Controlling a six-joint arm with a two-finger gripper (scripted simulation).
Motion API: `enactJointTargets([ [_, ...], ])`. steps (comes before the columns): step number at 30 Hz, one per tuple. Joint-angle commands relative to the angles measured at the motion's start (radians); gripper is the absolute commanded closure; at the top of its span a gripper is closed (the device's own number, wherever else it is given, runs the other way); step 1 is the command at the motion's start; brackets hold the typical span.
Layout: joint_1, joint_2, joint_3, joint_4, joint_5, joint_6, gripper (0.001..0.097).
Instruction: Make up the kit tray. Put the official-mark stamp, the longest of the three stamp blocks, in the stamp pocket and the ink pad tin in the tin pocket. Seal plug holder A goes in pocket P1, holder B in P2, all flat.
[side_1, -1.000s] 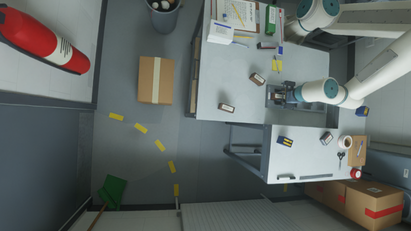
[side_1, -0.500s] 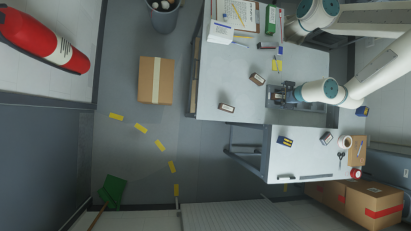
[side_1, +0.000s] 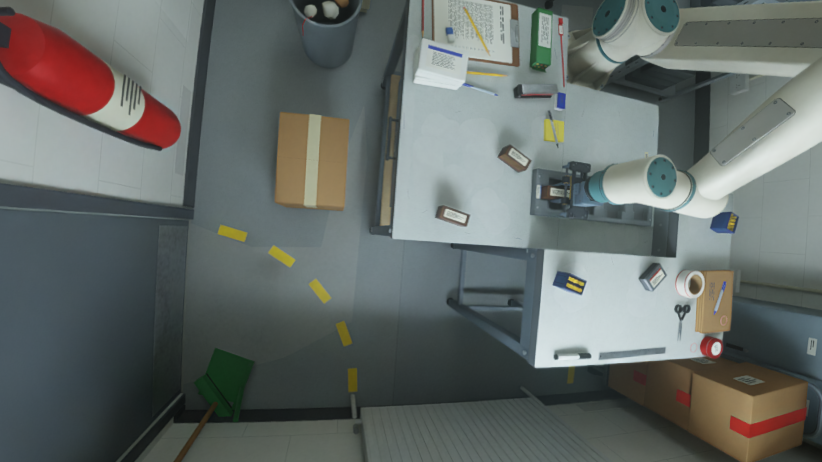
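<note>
The brown stamp block point(side_1: 555, 191) with a white label sits over the near end of the grey kit tray point(side_1: 592, 195), and I hold it in my gripper point(side_1: 559, 191), closed on its sides. Two other brown stamp blocks lie on the table left of the tray, one point(side_1: 513, 158) up toward the yellow note and one point(side_1: 452, 215) near the table's front edge. A blue seal plug holder point(side_1: 569, 282) lies on the lower table, and another point(side_1: 723, 222) sits at the right beyond my arm. A grey tin point(side_1: 652, 276) rests on the lower table.
A cardboard box point(side_1: 714, 301) with a pen, a tape roll point(side_1: 689, 283), scissors point(side_1: 682, 317) and red tape point(side_1: 711, 347) crowd the lower table's right end. A clipboard point(side_1: 476, 30), a paper stack point(side_1: 441, 64) and a green box point(side_1: 541, 39) line the far edge.
</note>
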Motion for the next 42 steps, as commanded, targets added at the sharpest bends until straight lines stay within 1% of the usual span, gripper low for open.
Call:
enactJointTargets([
  [1, 0.000, -0.001, 0.001, 0.000, 0.000, 0.000, 0.0548],
  [7, 0.000, -0.001, 0.001, 0.000, 0.000, 0.000, 0.0428],
  [17, 0.000, -0.005, 0.003, 0.000, -0.007, 0.000, 0.0428],
  [20, 0.000, -0.025, 0.015, 0.000, -0.038, 0.000, 0.0428],
  [26, 0.000, -0.079, 0.053, 0.000, -0.129, 0.000, 0.0428],
  [29, 0.000, -0.091, 0.063, 0.000, -0.153, 0.000, 0.0428],
  [42, 0.000, -0.093, 0.065, 0.000, -0.157, 0.000, 0.0428],
])
